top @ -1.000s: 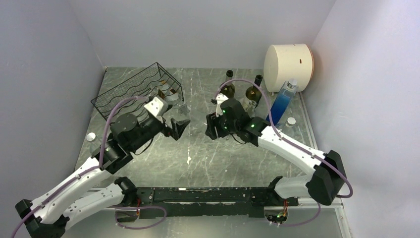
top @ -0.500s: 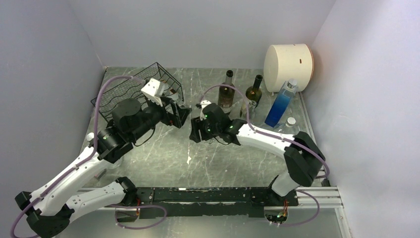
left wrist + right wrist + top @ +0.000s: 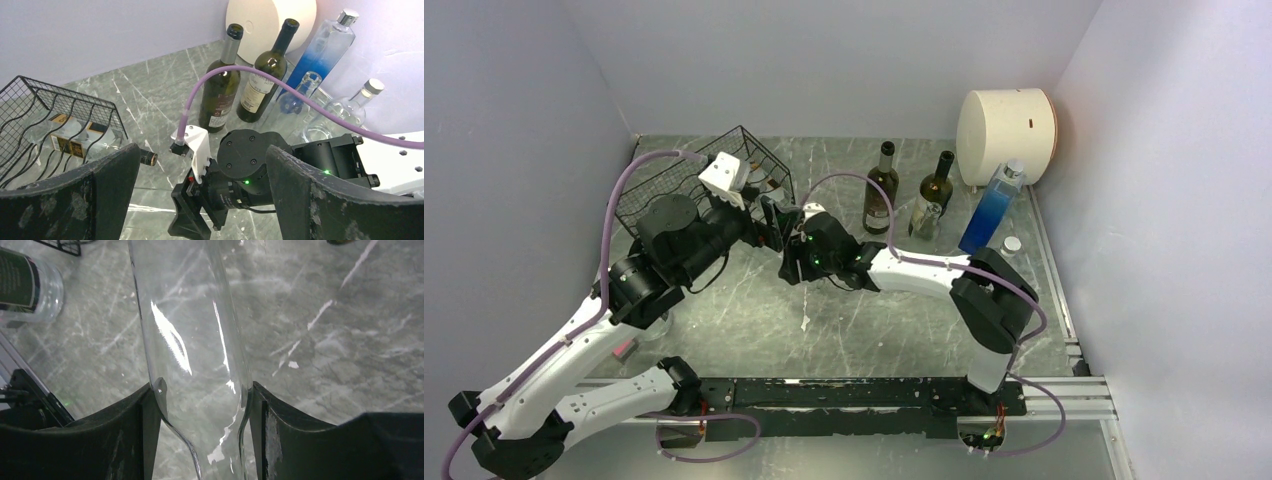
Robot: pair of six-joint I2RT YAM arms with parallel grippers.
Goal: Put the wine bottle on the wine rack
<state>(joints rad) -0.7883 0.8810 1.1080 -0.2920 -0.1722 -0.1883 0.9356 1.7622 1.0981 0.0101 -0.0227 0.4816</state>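
My right gripper (image 3: 200,405) was clamped on the clear bottle (image 3: 190,315), held near the rack (image 3: 686,178). My left gripper (image 3: 200,170) gaped, empty. I judged this the carrying step; next, I'd need to lay the bottle level in a free trough.

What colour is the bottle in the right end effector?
Clear glass; the bottle shows best in the right wrist view.

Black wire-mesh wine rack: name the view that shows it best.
Top external: the black wire-mesh wine rack shows nearly whole, partly behind the left arm. Left wrist catches one end; right wrist, barely a corner.
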